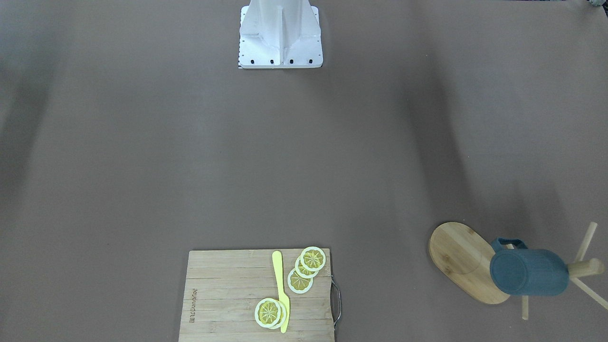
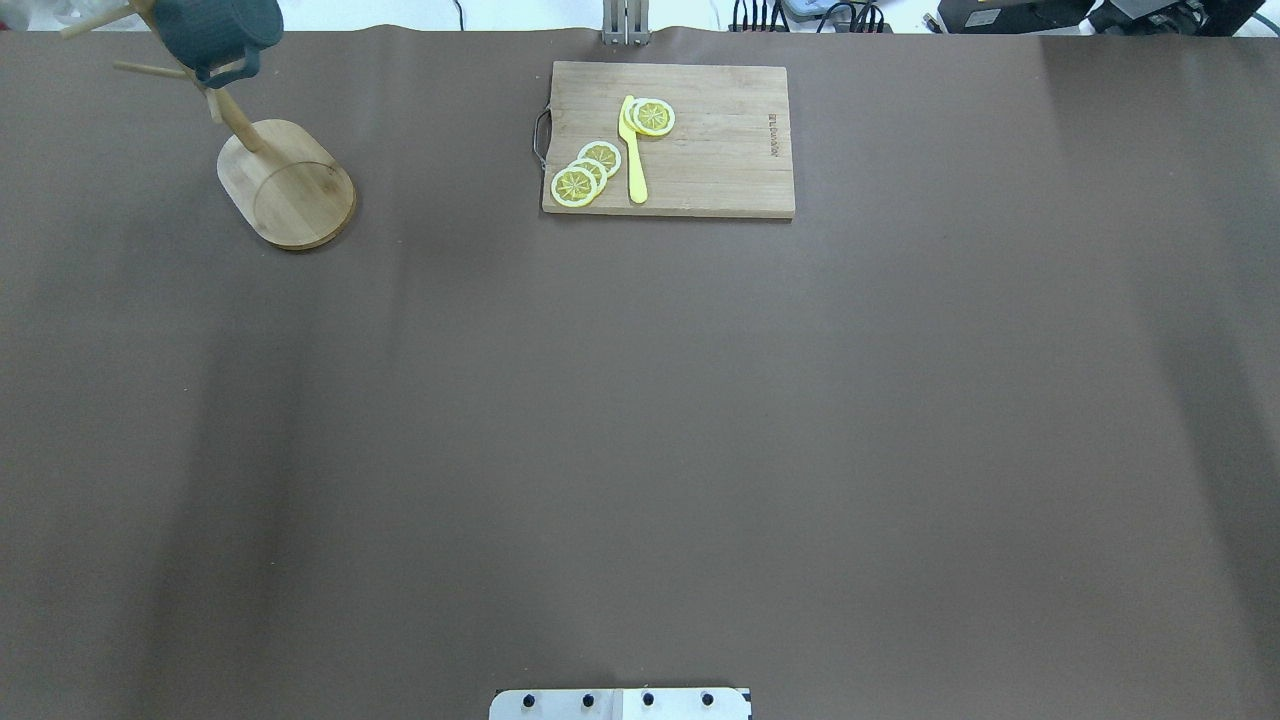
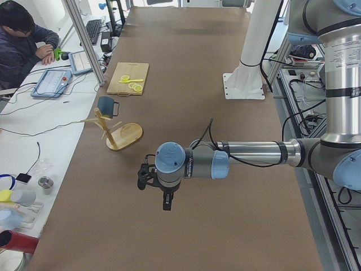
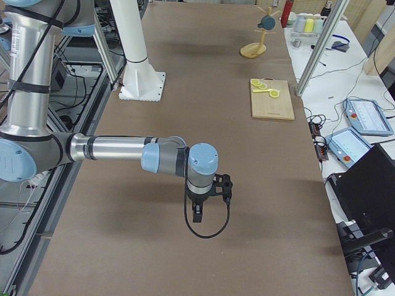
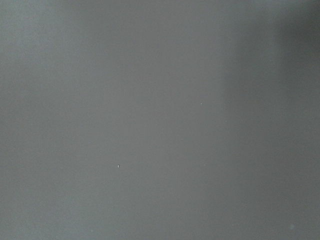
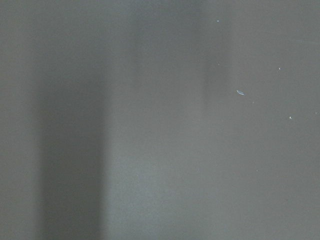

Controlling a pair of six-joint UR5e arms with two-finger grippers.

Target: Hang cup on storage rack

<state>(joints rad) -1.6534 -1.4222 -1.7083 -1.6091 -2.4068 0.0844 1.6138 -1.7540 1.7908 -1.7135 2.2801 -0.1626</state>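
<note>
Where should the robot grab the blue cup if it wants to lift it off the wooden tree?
Probably the round body, not the handle. The cup hangs tipped sideways by its handle on the storage rack, so the handle is already taken. Squeeze across the body, coming from the flat-bottom end, which faces away from the post.

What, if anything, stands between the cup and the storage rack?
Nothing visible does. The dark blue mug already hangs on a peg of the bamboo mug tree, clear of the table.
</note>
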